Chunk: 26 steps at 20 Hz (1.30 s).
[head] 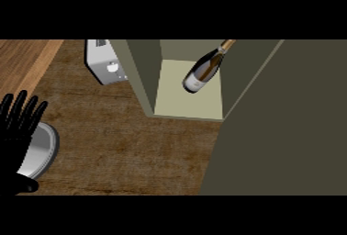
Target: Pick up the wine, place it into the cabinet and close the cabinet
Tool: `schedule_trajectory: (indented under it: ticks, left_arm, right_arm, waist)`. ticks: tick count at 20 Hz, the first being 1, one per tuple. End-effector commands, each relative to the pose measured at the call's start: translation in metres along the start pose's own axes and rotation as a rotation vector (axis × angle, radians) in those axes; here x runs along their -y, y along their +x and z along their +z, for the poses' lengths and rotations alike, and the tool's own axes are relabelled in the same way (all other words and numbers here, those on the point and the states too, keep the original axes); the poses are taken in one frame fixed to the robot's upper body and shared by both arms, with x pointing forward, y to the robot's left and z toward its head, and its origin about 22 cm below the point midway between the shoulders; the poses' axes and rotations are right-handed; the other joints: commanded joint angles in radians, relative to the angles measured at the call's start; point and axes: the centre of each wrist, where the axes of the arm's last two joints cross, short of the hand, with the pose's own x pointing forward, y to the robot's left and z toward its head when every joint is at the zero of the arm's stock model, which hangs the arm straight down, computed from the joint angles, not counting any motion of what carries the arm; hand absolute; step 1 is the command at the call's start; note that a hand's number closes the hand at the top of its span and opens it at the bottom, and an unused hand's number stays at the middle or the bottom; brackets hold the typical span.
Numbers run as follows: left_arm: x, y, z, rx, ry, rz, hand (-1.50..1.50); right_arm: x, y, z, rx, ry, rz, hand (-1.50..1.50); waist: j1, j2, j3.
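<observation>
Lying tilted inside the open cabinet [146,78] at upper centre, the wine [203,72] awaits door-closing; the left hand [19,133] rests open-fingered at left edge.

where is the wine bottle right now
In the head view the wine bottle sits inside the open cabinet, upper centre-right, neck tilted toward the back, right of the toaster.
</observation>
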Motion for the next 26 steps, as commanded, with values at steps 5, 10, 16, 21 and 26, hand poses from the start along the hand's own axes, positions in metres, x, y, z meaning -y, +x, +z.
schedule_trajectory:
  ticks: [5,10,16,21,26]
  left_arm:
    - [-0.005,-0.004,0.001,-0.014,-0.013,0.002,-1.5]
    - [-0.019,0.005,-0.003,-0.013,0.018,-0.008,-1.5]
    - [-0.033,0.02,0.016,-0.012,0.042,0.003,-1.5]
    - [-0.024,0.018,0.008,0.006,0.058,-0.013,-1.5]
    - [-0.034,0.005,0.024,0.014,0.078,-0.007,-1.5]
  right_arm:
    - [-0.022,0.013,-0.054,0.058,0.049,-0.205,1.5]
    - [-0.036,0.025,-0.125,0.053,0.061,-0.216,1.5]
    - [-0.043,0.038,-0.208,0.009,-0.003,-0.234,1.5]
    - [-0.015,0.023,-0.237,-0.024,-0.038,-0.307,1.5]
    - [-0.005,0.0,-0.266,-0.06,-0.077,-0.348,1.5]
  waist:
    - [0.018,-0.002,-0.002]
    - [-0.004,-0.005,0.0]
    - [-0.018,-0.007,0.006]
    - [-0.049,-0.009,0.008]
    - [-0.046,-0.007,0.008]
